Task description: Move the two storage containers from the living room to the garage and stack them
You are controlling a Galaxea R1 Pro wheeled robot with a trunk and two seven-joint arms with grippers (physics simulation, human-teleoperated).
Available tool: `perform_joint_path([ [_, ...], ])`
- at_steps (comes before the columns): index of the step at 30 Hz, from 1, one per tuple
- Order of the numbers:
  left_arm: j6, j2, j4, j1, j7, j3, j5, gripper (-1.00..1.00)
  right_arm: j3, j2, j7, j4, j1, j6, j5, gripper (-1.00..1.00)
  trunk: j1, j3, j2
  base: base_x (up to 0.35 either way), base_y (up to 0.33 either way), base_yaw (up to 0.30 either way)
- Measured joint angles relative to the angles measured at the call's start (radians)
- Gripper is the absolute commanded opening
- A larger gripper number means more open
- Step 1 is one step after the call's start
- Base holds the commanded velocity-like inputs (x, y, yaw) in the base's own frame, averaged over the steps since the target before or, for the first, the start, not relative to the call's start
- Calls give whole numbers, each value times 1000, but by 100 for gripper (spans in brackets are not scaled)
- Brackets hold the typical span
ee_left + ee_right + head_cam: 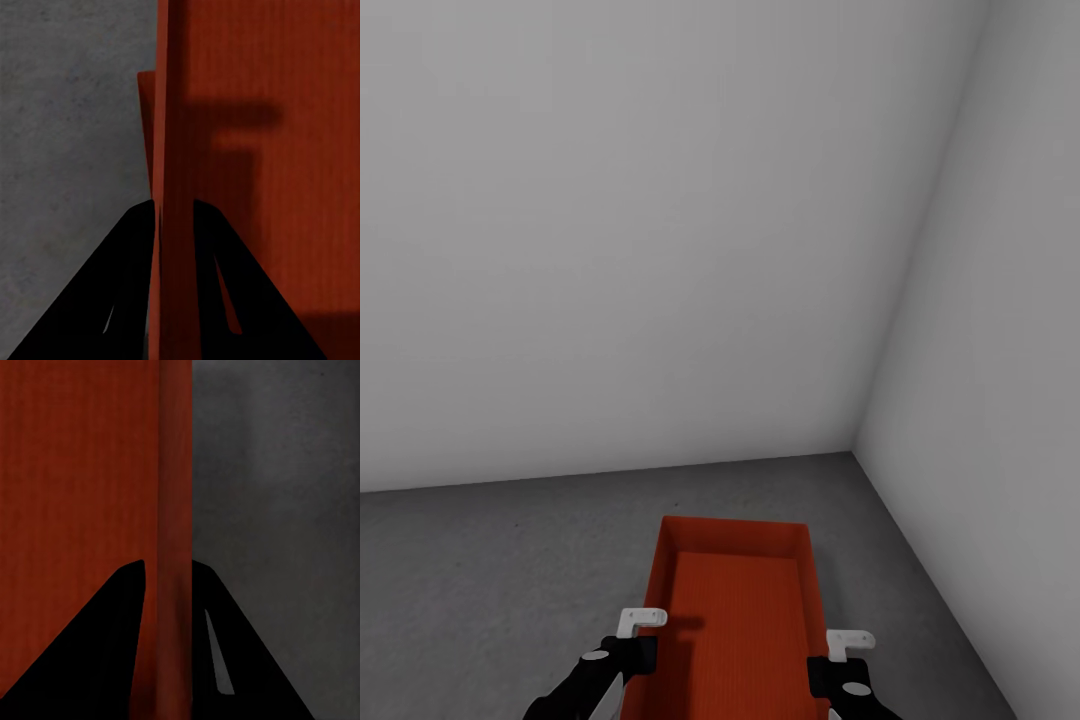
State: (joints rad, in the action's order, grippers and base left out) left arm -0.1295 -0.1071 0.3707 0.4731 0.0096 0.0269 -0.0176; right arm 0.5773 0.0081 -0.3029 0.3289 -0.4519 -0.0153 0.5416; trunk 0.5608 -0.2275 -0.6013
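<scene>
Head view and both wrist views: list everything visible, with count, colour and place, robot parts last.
storage containers: two, orange-red, one open-topped, low in the room corner, held by both side walls, the other showing just beneath its left side.
floor: one, dark grey, speckled, under and around the containers.
walls: two, plain white-grey, meeting in a corner ahead on the right.
left claw: one, black fingers, shut on the container's left wall.
right claw: one, black fingers, shut on the container's right wall.

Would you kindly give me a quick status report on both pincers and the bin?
Left pincer shut on the orange-red bin's left wall. Right pincer shut on its right wall. Grey floor ahead, white walls meeting at a corner.
</scene>
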Motion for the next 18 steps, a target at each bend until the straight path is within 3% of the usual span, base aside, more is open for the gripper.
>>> perform_joint_path([
  [18, 0, 0, -1, 0, -1, 0, 1, -100, 2, 0, 0, 0, 0, 0, 2, -100, 69, -57, -126, 0, 0, 0],
])
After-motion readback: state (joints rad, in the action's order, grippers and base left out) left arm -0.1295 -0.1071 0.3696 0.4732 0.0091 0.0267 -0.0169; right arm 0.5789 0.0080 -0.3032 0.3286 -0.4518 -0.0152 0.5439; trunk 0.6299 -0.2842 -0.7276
